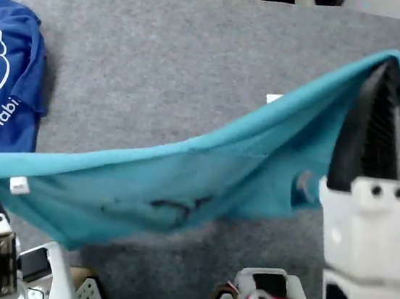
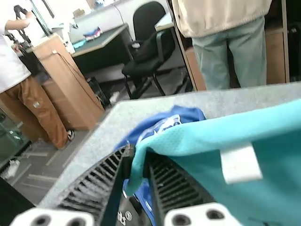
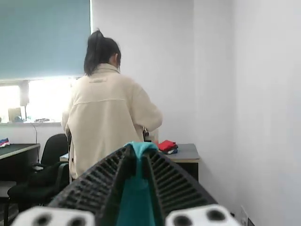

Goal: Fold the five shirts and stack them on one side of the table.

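A teal shirt (image 1: 181,184) hangs stretched in the air above the grey table (image 1: 167,58), sagging in the middle. My right gripper (image 1: 394,65) is shut on its far right corner, and in the right wrist view the teal cloth (image 3: 137,188) runs up between the ribbed fingers (image 3: 164,174). My left gripper (image 2: 137,160) is shut on the near left corner of the teal shirt (image 2: 225,141), close to a white label (image 2: 240,162). A blue shirt with a white print (image 1: 5,74) lies on the table's far left side, and the same blue shirt (image 2: 162,127) shows behind the left fingers.
A small white tag (image 1: 273,98) lies on the table behind the hanging shirt. The arms' white bases (image 1: 262,296) stand along the near edge. The far middle of the table is bare grey felt.
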`<action>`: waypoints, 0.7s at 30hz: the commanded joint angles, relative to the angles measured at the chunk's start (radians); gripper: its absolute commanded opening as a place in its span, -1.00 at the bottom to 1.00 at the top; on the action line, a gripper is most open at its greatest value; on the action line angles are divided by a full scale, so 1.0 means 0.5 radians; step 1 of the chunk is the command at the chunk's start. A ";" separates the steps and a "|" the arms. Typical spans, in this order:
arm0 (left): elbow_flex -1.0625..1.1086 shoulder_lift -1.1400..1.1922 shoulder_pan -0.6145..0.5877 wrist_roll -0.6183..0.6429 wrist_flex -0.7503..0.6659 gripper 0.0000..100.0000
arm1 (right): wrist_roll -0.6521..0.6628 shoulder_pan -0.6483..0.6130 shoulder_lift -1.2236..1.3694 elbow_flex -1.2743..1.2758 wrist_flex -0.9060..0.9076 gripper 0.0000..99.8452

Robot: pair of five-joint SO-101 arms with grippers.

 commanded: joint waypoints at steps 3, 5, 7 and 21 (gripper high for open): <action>0.603 -0.077 0.029 -0.015 -0.276 -0.94 | 0.009 0.028 -0.002 0.462 -0.304 -0.97; 0.922 -0.086 0.029 -0.015 -0.583 -0.94 | 0.012 0.028 0.002 0.735 -0.549 -0.97; 1.260 -0.064 0.032 -0.012 -0.976 -0.94 | 0.012 0.028 0.032 1.033 -0.856 -0.97; 2.478 0.936 0.428 -0.012 -3.707 -0.94 | 0.012 0.018 1.484 0.971 -1.857 -0.97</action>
